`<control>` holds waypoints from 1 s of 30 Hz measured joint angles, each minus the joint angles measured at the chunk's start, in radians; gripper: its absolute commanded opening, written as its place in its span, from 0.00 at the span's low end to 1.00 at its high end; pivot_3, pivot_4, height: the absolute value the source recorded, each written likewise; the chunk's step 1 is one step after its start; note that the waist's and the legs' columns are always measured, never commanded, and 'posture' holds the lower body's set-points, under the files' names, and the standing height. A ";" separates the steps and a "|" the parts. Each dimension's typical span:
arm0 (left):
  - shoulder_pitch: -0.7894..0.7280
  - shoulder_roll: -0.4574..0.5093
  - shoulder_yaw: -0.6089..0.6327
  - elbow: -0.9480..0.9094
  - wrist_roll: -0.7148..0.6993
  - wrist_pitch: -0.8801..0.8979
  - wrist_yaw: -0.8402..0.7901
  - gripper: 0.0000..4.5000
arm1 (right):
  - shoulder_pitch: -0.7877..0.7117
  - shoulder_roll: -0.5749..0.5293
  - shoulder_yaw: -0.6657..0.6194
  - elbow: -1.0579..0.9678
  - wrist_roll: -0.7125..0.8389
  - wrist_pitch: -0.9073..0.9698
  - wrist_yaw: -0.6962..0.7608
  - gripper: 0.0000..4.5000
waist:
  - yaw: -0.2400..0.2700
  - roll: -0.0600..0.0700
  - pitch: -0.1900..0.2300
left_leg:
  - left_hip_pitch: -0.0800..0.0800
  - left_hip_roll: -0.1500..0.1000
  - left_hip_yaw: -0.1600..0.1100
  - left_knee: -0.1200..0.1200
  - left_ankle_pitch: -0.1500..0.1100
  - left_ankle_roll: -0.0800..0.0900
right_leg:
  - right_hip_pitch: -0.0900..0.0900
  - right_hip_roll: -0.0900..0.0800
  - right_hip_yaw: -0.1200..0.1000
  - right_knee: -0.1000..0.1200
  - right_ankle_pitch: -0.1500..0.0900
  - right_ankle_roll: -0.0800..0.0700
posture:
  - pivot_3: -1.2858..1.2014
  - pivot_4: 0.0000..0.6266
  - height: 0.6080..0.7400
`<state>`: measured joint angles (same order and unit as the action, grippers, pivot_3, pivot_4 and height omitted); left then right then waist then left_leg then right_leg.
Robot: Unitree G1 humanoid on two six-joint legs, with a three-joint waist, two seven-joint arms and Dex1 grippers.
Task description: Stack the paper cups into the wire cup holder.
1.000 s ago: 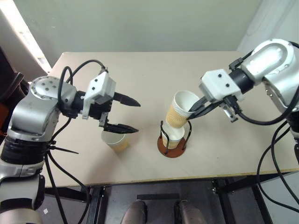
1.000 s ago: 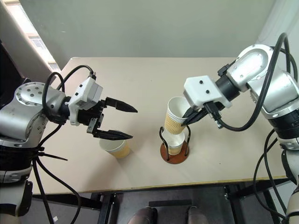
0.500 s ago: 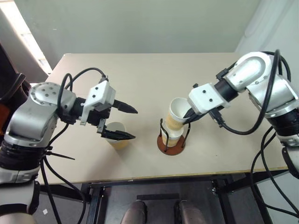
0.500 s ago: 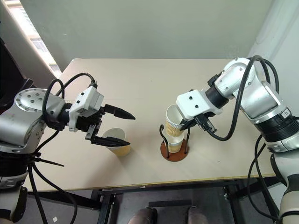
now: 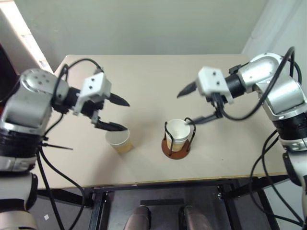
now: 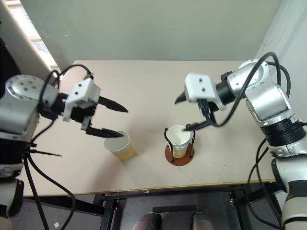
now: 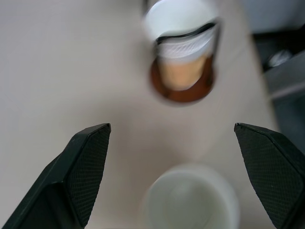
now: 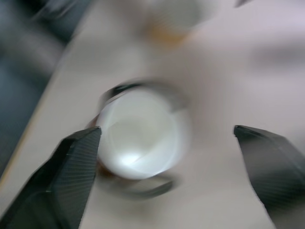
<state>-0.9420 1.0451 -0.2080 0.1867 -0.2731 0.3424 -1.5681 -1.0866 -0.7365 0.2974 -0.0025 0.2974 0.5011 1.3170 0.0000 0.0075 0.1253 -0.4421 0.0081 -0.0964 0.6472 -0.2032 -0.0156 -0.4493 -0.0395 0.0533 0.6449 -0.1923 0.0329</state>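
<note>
**Two cups nested in the holder, one loose on the bench**

Head views: right hand (image 5: 197,104) hangs above the wire cup holder (image 5: 176,148), fingers spread wide, empty, one finger pointing away over the bench (image 5: 144,76), the other reaching down toward the holder's near arch. Nested paper cups (image 5: 178,135) sit upright between the two wire arches, just below this hand. Left hand (image 5: 118,114) is also open and empty, angled down and inward; the loose cup (image 5: 119,141) stands just beneath its lower finger, not touched.

Left wrist view: both fingers (image 7: 81,167) stand far apart; the loose cup's white mouth lies between them, close in. The holder with its stacked cups is farther out, ahead of the hand.

Right wrist view: blurred. Open fingers flank the white mouth of the stacked cups directly ahead; the wire ring shows around it.

Judgement: the step in hand looks like the pickup of the last cup. Best done by lowering the left hand so its fingers straddle the cup wall below the rim, closing gently to avoid crushing paper. The right hand should clear the holder first, so the arches stay free.
</note>
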 measured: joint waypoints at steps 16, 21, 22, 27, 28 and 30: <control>-0.185 -0.154 -0.394 0.510 0.198 -0.366 -0.005 0.95 | 0.213 0.086 -0.107 -0.372 0.142 0.336 -0.279 1.00 | 0.007 0.000 0.000 | -0.012 -0.002 -0.001 0.004 -0.001 0.001 | -0.006 -0.001 -0.001 -0.004 0.005 0.009 | 0.52 0.24 1.00; -0.207 -0.187 -0.438 0.558 0.194 -0.409 -0.005 0.62 | 0.213 0.067 -0.124 -0.412 0.165 0.372 -0.303 1.00 | 0.007 0.000 0.000 | -0.011 -0.002 -0.001 0.004 -0.001 0.001 | -0.006 -0.001 -0.001 -0.003 0.008 0.014 | 0.52 0.24 1.00; -0.214 -0.188 -0.445 0.565 0.192 -0.412 -0.006 0.54 | 0.213 0.061 -0.125 -0.416 0.170 0.376 -0.308 1.00 | 0.007 0.000 0.000 | -0.011 -0.002 -0.001 0.004 0.000 0.001 | -0.006 -0.001 -0.001 -0.003 0.008 0.014 | 0.52 0.24 1.00; -0.251 -0.179 -0.490 0.574 0.161 -0.434 -0.006 0.15 | 0.218 0.029 -0.138 -0.440 0.194 0.389 -0.314 1.00 | 0.007 0.000 0.000 | -0.012 -0.002 -0.001 0.005 0.000 0.001 | -0.006 -0.001 -0.001 -0.003 0.008 0.015 | 0.52 0.24 1.00; -0.256 -0.176 -0.503 0.574 0.149 -0.437 -0.006 0.07 | 0.228 0.011 -0.155 -0.449 0.210 0.396 -0.309 1.00 | 0.007 0.000 0.000 | -0.012 -0.002 -0.001 0.005 0.000 0.001 | -0.006 -0.001 -0.001 -0.004 0.007 0.016 | 0.52 0.24 1.00; -0.260 -0.161 -0.524 0.572 0.124 -0.444 -0.007 0.01 | 0.273 -0.045 -0.201 -0.479 0.250 0.407 -0.284 1.00 | 0.011 0.000 0.000 | -0.012 -0.002 -0.001 0.006 -0.001 0.001 | -0.005 -0.001 -0.001 -0.004 0.006 0.018 | 0.52 0.24 1.00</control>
<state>-1.2023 0.8841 -0.7323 0.7583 -0.1491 -0.1017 -1.5754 -0.8140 -0.7818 0.0963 -0.4810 0.5472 0.9084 1.0333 0.0106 0.0073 0.1252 -0.4545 0.0062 -0.0971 0.6528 -0.2037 -0.0143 -0.4547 -0.0405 0.0526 0.6412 -0.1862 0.0507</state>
